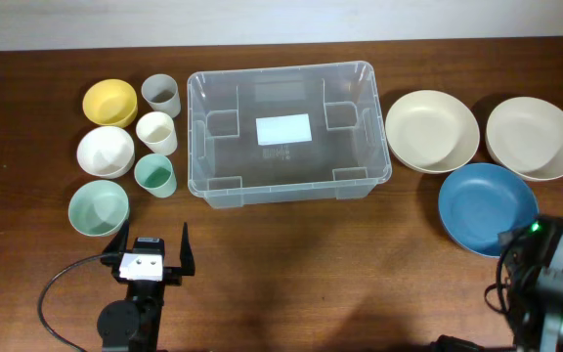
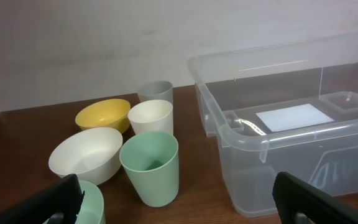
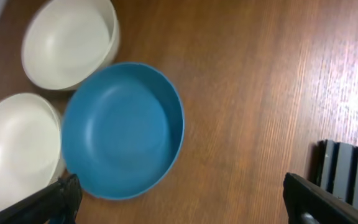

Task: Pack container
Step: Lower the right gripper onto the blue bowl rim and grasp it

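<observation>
A dark brown wood-grain table meets a plain pale wall along its far edge.

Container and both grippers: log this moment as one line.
container: empty | left gripper: open, empty, facing cups and bowls | right gripper: open, empty, near blue plate | packing: not started

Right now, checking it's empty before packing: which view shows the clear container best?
Overhead: the whole container shows, nothing inside. The left wrist view catches only one end; the right wrist view misses it.
</observation>
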Action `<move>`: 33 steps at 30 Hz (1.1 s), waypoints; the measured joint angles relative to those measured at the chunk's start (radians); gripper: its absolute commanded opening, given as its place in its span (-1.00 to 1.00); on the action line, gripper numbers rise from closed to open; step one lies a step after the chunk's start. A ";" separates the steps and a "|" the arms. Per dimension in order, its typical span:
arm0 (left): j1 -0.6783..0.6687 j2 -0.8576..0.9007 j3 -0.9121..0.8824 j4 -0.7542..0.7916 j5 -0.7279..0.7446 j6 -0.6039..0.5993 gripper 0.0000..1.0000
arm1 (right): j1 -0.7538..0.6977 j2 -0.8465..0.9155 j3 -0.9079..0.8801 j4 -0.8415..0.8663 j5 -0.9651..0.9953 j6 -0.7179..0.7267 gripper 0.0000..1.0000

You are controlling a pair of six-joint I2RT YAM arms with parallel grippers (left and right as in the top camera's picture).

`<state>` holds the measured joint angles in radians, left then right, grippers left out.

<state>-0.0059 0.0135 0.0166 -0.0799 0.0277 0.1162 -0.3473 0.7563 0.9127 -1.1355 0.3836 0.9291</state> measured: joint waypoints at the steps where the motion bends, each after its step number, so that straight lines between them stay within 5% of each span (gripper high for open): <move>1: 0.000 0.000 0.000 0.000 0.000 0.000 1.00 | -0.024 0.026 0.000 0.016 -0.029 -0.027 0.97; 13: 0.000 0.000 0.000 0.000 0.000 0.000 0.99 | -0.256 0.328 0.000 0.140 -0.490 -0.435 0.98; 23: 0.000 0.000 0.000 0.000 0.000 0.000 0.99 | -0.431 0.382 -0.040 0.138 -0.558 -0.489 0.98; 33: 0.000 0.000 0.000 0.000 0.000 0.000 0.99 | -0.529 0.382 -0.201 0.357 -0.625 -0.559 0.97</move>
<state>-0.0059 0.0135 0.0166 -0.0799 0.0277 0.1162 -0.8764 1.1385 0.7113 -0.7784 -0.2413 0.3698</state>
